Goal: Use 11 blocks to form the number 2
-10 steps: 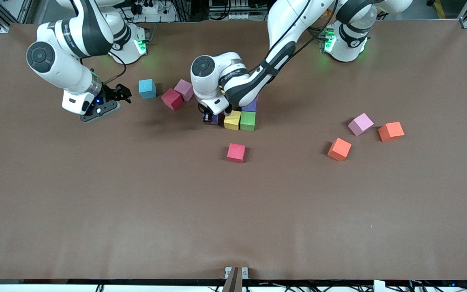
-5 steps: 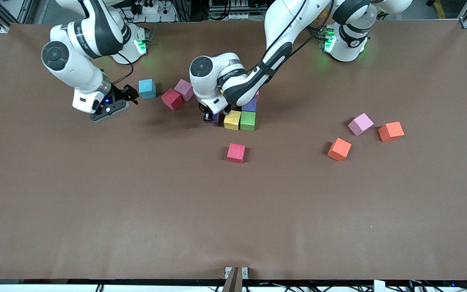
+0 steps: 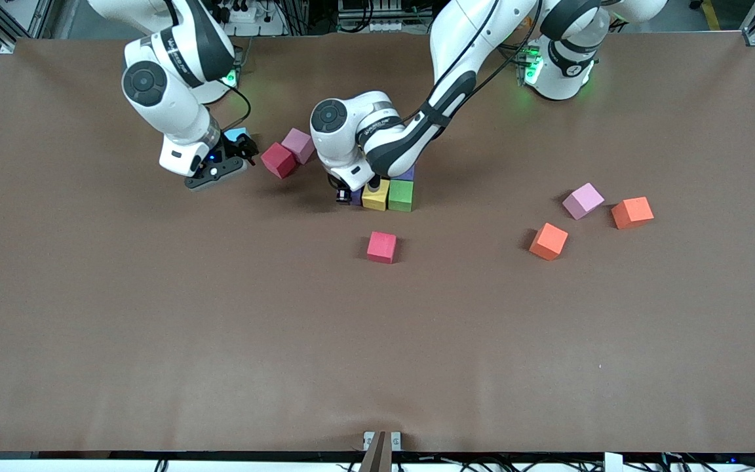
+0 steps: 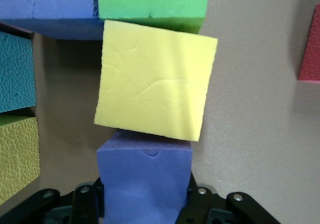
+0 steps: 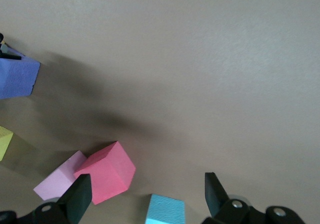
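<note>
While the front view hides most of it under the left arm's wrist, the left wrist view shows the left gripper clamped on a purple block pressed against the yellow block, itself touching the green block in the partial number 2. The right gripper hangs spread wide over the sky-blue block, beside a red block.

Both arms wear glossy white shells with black joint bands and round grey caps; black cables trail along them, green lights glow at the bases, and each pincer is black.
</note>
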Action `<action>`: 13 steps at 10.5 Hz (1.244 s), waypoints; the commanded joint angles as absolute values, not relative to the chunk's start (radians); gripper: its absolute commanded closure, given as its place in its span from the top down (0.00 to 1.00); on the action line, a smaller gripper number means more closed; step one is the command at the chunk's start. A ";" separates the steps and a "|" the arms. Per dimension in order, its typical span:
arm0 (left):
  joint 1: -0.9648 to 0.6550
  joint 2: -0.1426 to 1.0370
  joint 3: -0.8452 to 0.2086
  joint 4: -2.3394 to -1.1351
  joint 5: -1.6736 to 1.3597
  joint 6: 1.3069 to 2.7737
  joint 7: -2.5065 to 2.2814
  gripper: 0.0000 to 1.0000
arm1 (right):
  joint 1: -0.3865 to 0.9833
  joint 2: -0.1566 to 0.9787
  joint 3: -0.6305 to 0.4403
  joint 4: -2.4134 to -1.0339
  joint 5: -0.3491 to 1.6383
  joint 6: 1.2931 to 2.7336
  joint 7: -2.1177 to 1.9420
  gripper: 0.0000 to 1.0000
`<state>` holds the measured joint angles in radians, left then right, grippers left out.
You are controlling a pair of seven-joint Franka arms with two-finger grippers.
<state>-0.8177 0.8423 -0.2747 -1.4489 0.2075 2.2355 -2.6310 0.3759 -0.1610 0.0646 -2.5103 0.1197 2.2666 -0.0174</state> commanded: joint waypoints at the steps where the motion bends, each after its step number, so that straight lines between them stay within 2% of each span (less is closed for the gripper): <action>1: -0.825 0.838 -0.262 -1.442 0.212 2.218 -2.632 0.50 | 0.481 -0.150 0.064 -2.543 0.133 2.286 0.087 1.00; 5: -0.830 0.842 -0.252 -1.440 0.213 2.218 -2.628 0.51 | 0.491 -0.155 0.064 -2.580 0.132 2.315 0.071 1.00; 6: -0.830 0.842 -0.252 -1.440 0.213 2.220 -2.628 0.60 | 0.485 -0.159 0.064 -2.580 0.130 2.312 0.054 1.00; 7: -0.833 0.845 -0.252 -1.439 0.213 2.220 -2.628 0.94 | 0.462 -0.170 0.061 -2.583 0.130 2.309 0.019 1.00; 8: -0.834 0.844 -0.252 -1.439 0.213 2.220 -2.628 1.00 | 0.421 -0.179 0.061 -2.595 0.130 2.309 -0.023 1.00; 10: -0.831 0.835 -0.252 -1.437 0.212 2.220 -2.628 1.00 | 0.347 -0.195 0.061 -2.629 0.130 2.316 -0.139 1.00; 13: -0.828 0.804 -0.253 -1.430 0.210 2.220 -2.629 1.00 | 0.337 -0.201 0.061 -2.726 0.130 2.379 -0.163 1.00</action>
<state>-0.8212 0.8374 -0.2615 -1.4316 0.2081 2.2353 -2.6300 0.3409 -0.1554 0.0530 -2.6525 0.1190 2.3445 -0.1404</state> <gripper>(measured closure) 0.000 0.000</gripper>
